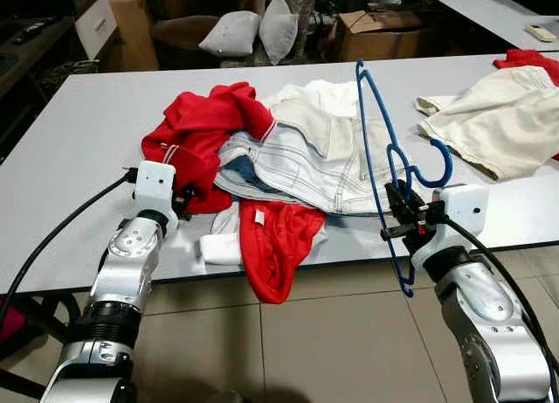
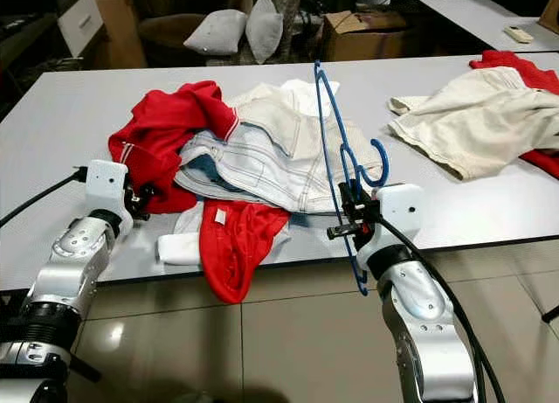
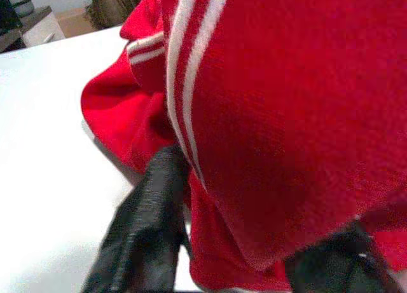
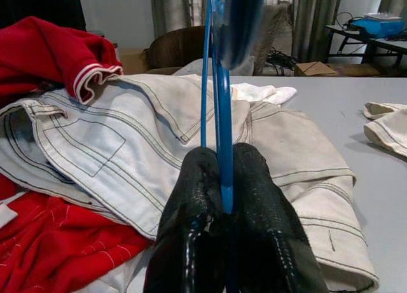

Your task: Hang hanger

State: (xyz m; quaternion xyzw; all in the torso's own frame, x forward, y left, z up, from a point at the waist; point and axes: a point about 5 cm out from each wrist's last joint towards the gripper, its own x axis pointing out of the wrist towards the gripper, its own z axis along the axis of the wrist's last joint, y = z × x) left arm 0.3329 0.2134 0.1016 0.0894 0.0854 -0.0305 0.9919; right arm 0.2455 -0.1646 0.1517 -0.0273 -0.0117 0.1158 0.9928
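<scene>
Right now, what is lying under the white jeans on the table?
Under the white jeans lie a red garment and some white cloth, also something dark blue at the left edge. The rest is covered.

Clothes pile (image 1: 279, 158) blocks the table (image 1: 79, 132) centre; only the left side lies open.

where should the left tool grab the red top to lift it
At the bunched fold with the white stripes on the red top, coming in from the robot's side over the table edge. That fold stands up off the table right at the left tool.
</scene>
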